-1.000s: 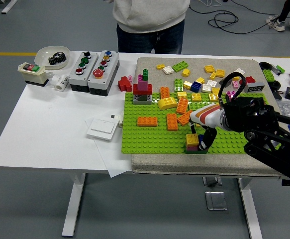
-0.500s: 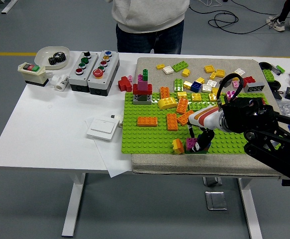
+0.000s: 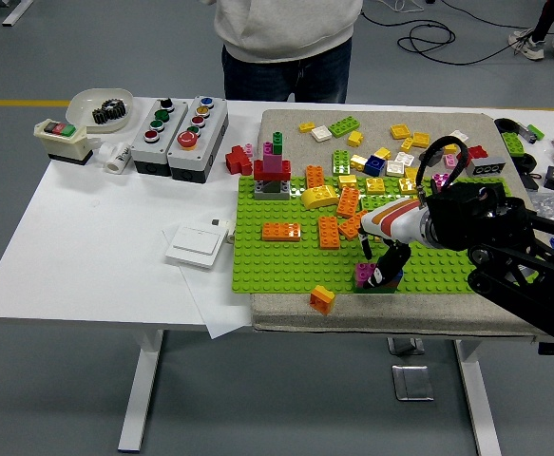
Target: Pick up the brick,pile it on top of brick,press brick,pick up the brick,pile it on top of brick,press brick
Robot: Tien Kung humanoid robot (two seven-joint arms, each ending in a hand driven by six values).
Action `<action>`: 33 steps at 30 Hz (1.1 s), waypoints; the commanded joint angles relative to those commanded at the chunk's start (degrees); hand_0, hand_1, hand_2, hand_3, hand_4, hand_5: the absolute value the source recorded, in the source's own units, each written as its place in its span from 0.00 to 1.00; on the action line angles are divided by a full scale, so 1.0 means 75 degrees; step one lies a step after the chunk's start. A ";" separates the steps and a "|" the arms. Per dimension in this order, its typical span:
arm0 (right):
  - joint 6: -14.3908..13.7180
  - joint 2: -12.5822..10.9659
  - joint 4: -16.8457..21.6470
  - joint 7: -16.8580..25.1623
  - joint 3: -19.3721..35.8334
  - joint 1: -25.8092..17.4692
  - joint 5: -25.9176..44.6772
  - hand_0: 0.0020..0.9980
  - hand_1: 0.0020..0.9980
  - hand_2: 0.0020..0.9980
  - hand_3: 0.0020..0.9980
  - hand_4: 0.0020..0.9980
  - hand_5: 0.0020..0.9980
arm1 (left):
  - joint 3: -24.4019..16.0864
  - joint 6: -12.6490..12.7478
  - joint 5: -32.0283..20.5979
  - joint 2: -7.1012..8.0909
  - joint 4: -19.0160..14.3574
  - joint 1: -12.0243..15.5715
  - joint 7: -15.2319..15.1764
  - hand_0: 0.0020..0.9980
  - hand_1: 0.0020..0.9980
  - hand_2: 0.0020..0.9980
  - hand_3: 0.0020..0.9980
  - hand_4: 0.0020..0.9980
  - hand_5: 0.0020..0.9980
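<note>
Now my right hand (image 3: 383, 271) sits on the small stack (image 3: 373, 278) on the green baseplate (image 3: 286, 256), fingers pointing down on it; can't tell if they grip or just press. Loose yellow-orange brick (image 3: 321, 298) lies to the hand's left and nearer me, off the plate on the grey mat (image 3: 400, 318), tilted, long axis unclear. Right hand is nearest; left isn't visible. Likely next reach: left and toward me.
</note>
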 joint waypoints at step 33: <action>-0.0502 -0.0650 0.1004 0.0216 0.1513 -0.0730 -0.0366 0.25 0.13 0.22 0.83 1.00 0.46 | 0.0040 0.0003 -0.0097 -0.0051 0.0023 -0.0007 0.0000 0.70 0.75 0.74 0.61 0.72 0.68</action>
